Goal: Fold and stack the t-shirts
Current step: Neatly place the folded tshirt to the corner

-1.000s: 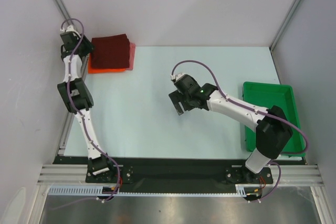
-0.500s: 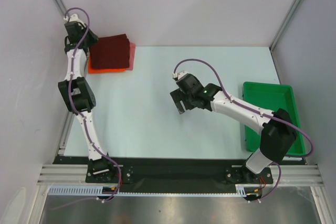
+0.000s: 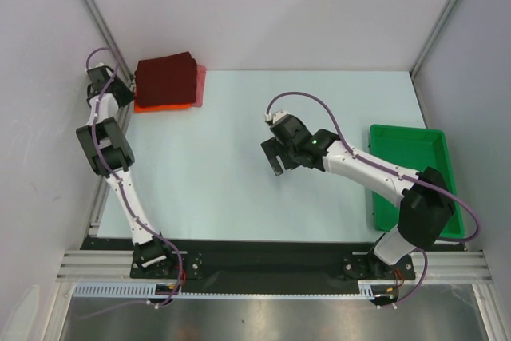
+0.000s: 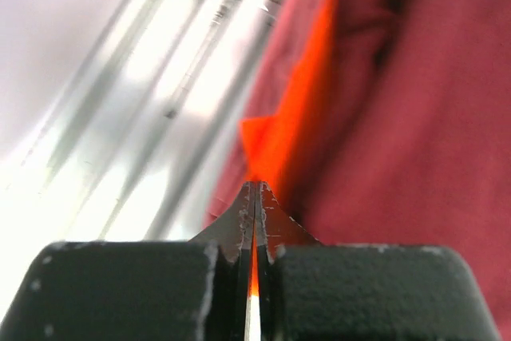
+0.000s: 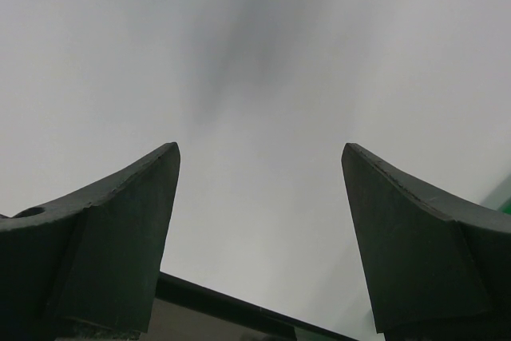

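Observation:
The t-shirts lie folded in one stack at the table's far left corner: a dark maroon shirt on top, a bright orange-red shirt under it, and a pinkish shirt showing along the right edge. My left gripper is at the stack's left edge, shut, fingertips together with nothing between them. In the left wrist view its tip points at the orange-red shirt beside the maroon shirt. My right gripper hangs over mid-table, open and empty.
A green plastic tray stands at the right side of the table, under the right arm's elbow. An aluminium frame rail and the left wall run close beside the stack and the left arm.
My left gripper has gone from half open to shut, and its wrist has swung down along the stack's left edge. The right arm has shifted only slightly.

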{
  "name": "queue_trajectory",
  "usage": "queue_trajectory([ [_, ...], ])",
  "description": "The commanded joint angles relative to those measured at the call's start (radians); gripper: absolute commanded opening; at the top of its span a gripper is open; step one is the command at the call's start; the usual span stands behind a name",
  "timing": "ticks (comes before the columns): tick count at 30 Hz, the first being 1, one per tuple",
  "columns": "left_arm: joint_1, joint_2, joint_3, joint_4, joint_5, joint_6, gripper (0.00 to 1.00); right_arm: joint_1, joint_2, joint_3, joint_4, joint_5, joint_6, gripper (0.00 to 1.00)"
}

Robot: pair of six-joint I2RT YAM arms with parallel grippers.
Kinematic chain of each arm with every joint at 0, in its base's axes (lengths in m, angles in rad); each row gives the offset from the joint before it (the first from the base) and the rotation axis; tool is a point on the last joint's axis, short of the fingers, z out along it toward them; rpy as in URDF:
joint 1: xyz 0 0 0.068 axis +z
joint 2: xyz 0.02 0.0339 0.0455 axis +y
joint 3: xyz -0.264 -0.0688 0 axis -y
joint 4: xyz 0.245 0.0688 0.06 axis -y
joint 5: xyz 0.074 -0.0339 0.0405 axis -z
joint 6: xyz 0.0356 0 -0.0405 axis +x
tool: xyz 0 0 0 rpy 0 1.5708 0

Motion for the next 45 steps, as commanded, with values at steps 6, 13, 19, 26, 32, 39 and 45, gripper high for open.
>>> queue_trajectory([
  [6, 0.008, -0.039, 0.043, 0.051, 0.059, -0.059, 0.04, 0.0, -0.068, 0.009, -0.003, 0.025, 0.05, 0.87],
  [13, -0.129, -0.406, -0.284, 0.075, -0.013, -0.141, 0.09, -0.114, -0.12, -0.051, 0.087, -0.109, 0.205, 0.88],
  [19, -0.339, -0.78, -0.634, 0.01, 0.061, -0.117, 0.22, -0.264, -0.212, -0.21, 0.288, -0.283, 0.336, 0.87],
  [26, -0.581, -1.26, -1.157, 0.135, 0.188, -0.192, 0.44, -0.35, -0.381, -0.564, 0.769, -0.425, 0.507, 0.88],
  [32, -0.618, -1.623, -1.515, 0.085, 0.271, -0.188, 0.58, -0.324, -0.543, -1.003, 1.142, -0.401, 0.777, 0.99],
  [39, -0.653, -1.815, -1.808, 0.285, 0.462, -0.381, 0.59, -0.224, -0.845, -1.36, 1.212, -0.184, 1.018, 1.0],
  [45, -0.683, -1.889, -2.04, 0.722, 0.559, -0.722, 0.6, -0.038, -1.123, -1.358, 0.761, 0.032, 1.141, 1.0],
])
